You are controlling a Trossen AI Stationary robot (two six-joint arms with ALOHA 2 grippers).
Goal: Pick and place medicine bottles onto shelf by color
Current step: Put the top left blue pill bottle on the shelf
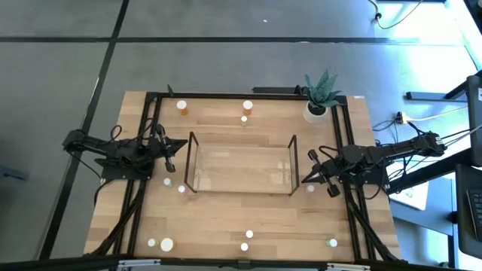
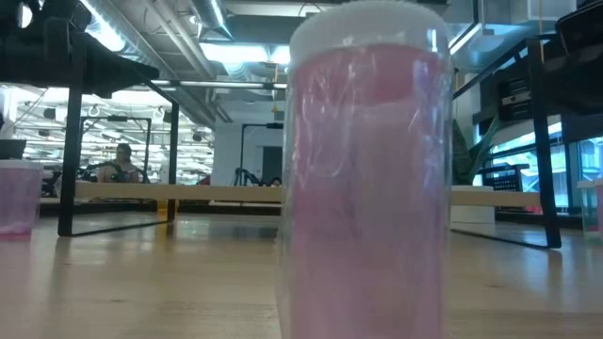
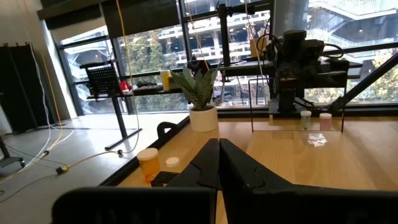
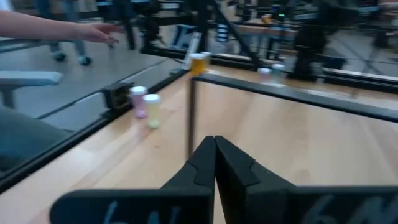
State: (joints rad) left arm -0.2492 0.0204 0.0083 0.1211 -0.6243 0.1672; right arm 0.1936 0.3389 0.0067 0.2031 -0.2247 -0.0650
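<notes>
The shelf (image 1: 241, 163) sits mid-table, empty, right between the left gripper (image 1: 172, 154) and right gripper (image 1: 308, 177), both clenched on nothing. Medicine bottles (image 1: 183, 107) are scattered along the table's far and near edges, with a few more beside the shelf's ends.

overhead view straight down on table (image 1: 241, 218), low view pressed against pink bottle (image 2: 367, 179), wrist views level

A potted plant (image 1: 319, 96) (spiky green leaves, white pot) stands at the wooden table's (image 1: 241, 218) far right corner; cables (image 1: 422, 113) trail beyond.
</notes>
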